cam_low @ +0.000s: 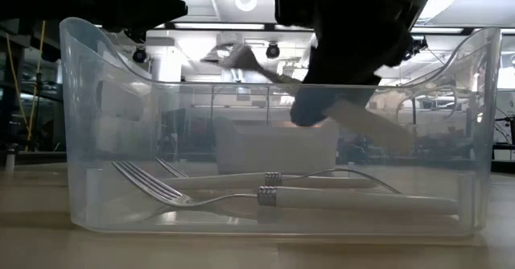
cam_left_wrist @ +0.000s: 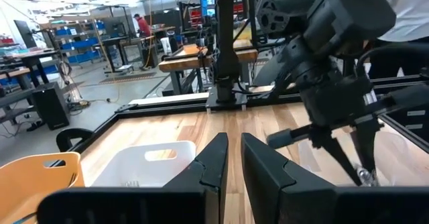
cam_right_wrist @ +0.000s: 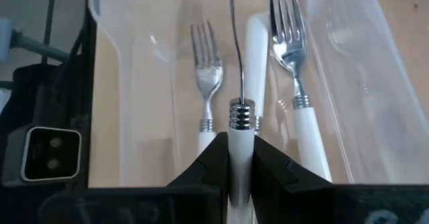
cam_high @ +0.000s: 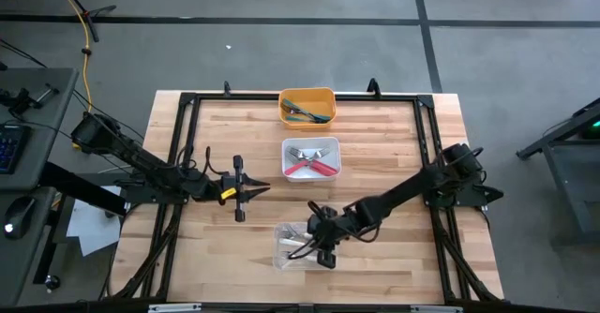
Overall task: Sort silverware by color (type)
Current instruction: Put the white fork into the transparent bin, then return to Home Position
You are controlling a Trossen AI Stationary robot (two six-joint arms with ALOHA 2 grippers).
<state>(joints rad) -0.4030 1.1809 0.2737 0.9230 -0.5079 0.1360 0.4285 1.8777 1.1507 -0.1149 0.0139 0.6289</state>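
Observation:
My right gripper (cam_right_wrist: 241, 150) is shut on a white-handled fork (cam_right_wrist: 234, 43) and hangs over the clear bin (cam_high: 286, 249) at the table's near middle. Three more white-handled forks (cam_right_wrist: 208, 83) (cam_right_wrist: 291, 56) lie flat on that bin's floor (cam_low: 96, 213). The white bin (cam_high: 311, 142) holds pink-red forks (cam_high: 309, 168). The orange bin (cam_high: 307, 96) at the far edge holds teal forks (cam_high: 309, 114). My left gripper (cam_left_wrist: 232, 150) waits left of the white bin, level above the table, with a narrow gap between its fingers and nothing in it. My right gripper pinches the fork's white handle just behind its ribbed silver collar (cam_right_wrist: 241, 117) between the two fingers. The fingers slant down from the table's right and lie across the fork. The fork is lifted a little above the clear bin's floor, tilted, head (cam_low: 241, 60) foremost.
The three bins stand in a row from the far edge to the near middle of the wooden table (cam_high: 394, 154). A black frame rail (cam_high: 412, 97) runs around the table. Bare wood lies left and right of the bins.

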